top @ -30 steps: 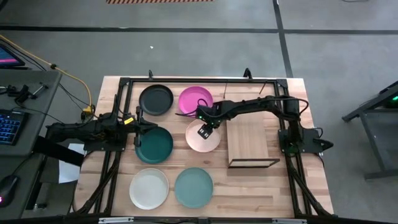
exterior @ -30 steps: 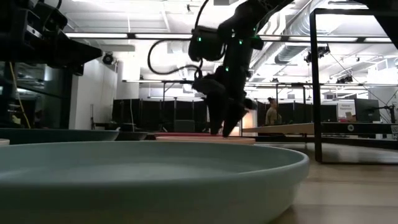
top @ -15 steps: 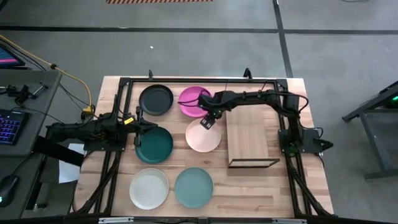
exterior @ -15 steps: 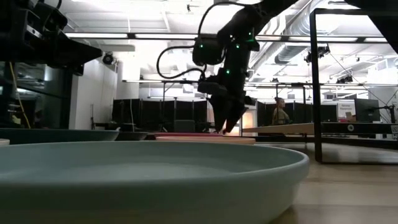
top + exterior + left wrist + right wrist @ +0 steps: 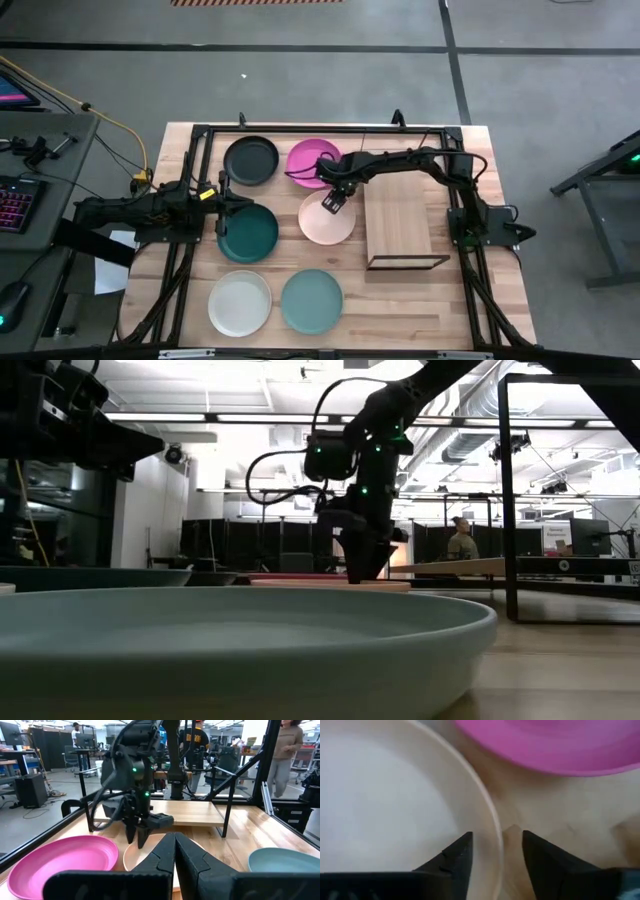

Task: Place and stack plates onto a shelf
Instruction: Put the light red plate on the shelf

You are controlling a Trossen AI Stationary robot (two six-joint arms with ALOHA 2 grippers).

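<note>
So far nothing has been stacked: the shelf (image 5: 400,228), a light-wood board on a thin dark wire frame near the table's right edge, is bare, and all six plates lie on the wooden table (image 5: 480,300). The black plate (image 5: 250,160) and magenta plate (image 5: 313,161) sit along the far edge, the dark green plate (image 5: 249,233) and peach plate (image 5: 324,220) in the middle row, the cream plate (image 5: 240,303) and teal plate (image 5: 312,300) along the near edge. The right gripper (image 5: 332,201) is down at the peach plate's far rim, its fingers parted with one inside the rim and one outside, not closed on it. By my reading, the first pick is only beginning. The magenta plate lies just beside that rim, leaving little room. The left gripper (image 5: 226,203), fingers together and empty, waits well above the dark green plate's far rim. A person (image 5: 462,540) stands in the room beyond.
</note>
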